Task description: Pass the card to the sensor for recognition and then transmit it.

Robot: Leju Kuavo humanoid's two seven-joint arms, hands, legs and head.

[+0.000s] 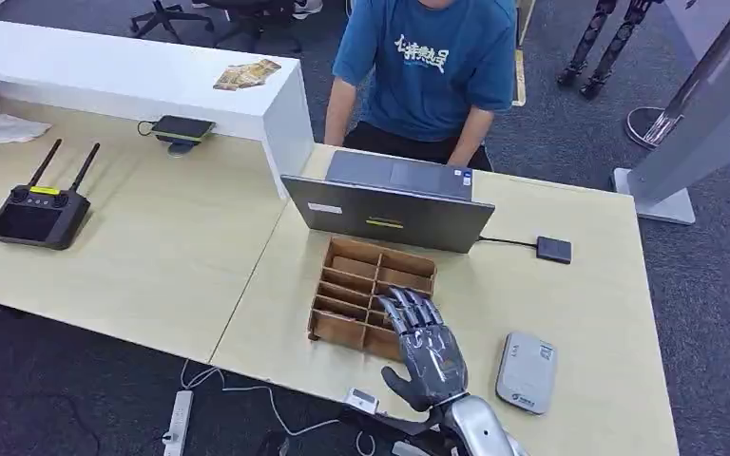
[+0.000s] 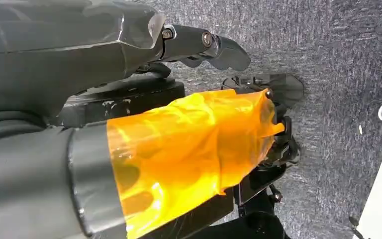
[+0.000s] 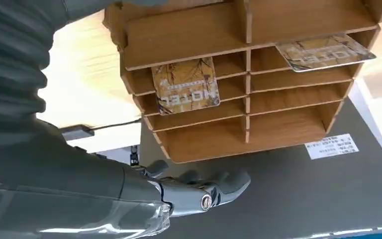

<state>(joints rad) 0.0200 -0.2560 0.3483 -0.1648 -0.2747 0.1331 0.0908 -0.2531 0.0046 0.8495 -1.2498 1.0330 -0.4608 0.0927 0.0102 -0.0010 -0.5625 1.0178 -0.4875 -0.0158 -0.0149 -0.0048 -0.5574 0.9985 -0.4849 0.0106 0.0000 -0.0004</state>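
Right hand (image 1: 425, 344): one, above the near right corner of the rack, fingers spread and stretched forward, holding nothing; in the right wrist view its fingers (image 3: 214, 186) lie extended just beside the rack's open front.
Left hand (image 2: 206, 47): one, hanging over grey carpet; the fingers look stretched out with nothing in them, though much is hidden by an orange film.
Rack (image 1: 371, 296): one wooden rack with two columns of slots, on the table just in front of the laptop.
Cards in rack: two seen in the right wrist view, both gold-brown and printed HOTEL; one card (image 3: 185, 85) leans in a slot of one column, the other card (image 3: 323, 52) sticks out of a slot in the second column.
Cards on shelf: a small heap (image 1: 245, 74) on the white shelf at the far left; the count cannot be told.
Sensor (image 1: 526, 371): one grey flat box on the table, right of the hand, apart from it.
Laptop (image 1: 390, 201): one, open, its back towards the robot.
Person (image 1: 428, 66): one, in a blue shirt, seated behind the laptop.
Black box (image 1: 553, 250): one, cabled to the laptop.
Controller (image 1: 38, 214): one, with two antennas, on the left table.
Table (image 1: 580, 294): two light wood tops joined.
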